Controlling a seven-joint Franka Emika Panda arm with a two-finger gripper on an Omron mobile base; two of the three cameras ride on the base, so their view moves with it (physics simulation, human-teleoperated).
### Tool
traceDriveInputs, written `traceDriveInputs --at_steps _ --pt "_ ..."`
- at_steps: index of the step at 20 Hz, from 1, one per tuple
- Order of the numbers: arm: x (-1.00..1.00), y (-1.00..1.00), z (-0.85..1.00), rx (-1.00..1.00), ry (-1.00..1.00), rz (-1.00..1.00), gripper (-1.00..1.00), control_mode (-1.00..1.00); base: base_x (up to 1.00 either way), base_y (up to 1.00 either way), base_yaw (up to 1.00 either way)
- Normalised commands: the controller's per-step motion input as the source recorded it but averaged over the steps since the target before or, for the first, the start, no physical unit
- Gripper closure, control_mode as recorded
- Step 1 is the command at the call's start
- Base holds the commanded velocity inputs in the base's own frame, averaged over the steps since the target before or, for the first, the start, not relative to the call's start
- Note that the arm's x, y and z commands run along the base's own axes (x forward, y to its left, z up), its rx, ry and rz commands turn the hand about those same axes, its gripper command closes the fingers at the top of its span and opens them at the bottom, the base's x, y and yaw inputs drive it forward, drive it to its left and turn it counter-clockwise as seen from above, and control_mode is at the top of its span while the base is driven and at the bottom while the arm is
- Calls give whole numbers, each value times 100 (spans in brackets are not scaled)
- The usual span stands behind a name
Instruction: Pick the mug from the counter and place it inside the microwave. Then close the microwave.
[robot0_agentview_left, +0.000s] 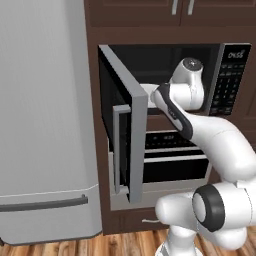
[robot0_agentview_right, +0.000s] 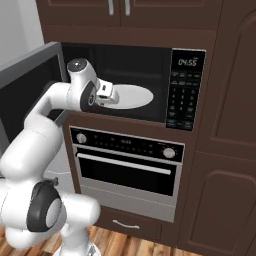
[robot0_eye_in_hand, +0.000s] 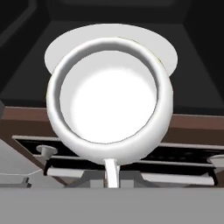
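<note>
Dark cabinets frame one open microwave (robot0_agentview_right: 165, 85). Arm bent forward at its mouth, pincer (robot0_agentview_right: 111, 95) clamped on one mug (robot0_eye_in_hand: 109, 113).

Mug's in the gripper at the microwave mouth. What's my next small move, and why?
Probably ease the mug forward into the microwave. In the hand view it sits over the front lip, with the turntable beyond and partly behind it. The door stands wide open, so the way in looks free.
</note>
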Motion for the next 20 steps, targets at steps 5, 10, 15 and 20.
traceDriveInputs --at_steps 5,10,15,20 --pt "39 0 -7 0 0 0 100 -100 0 0 0" --pt "29 0 -21 0 3 0 100 -100 0 0 0" --pt "21 0 -15 0 4 0 100 -100 0 0 0" --pt "34 0 -4 0 6 0 100 -100 0 0 0"
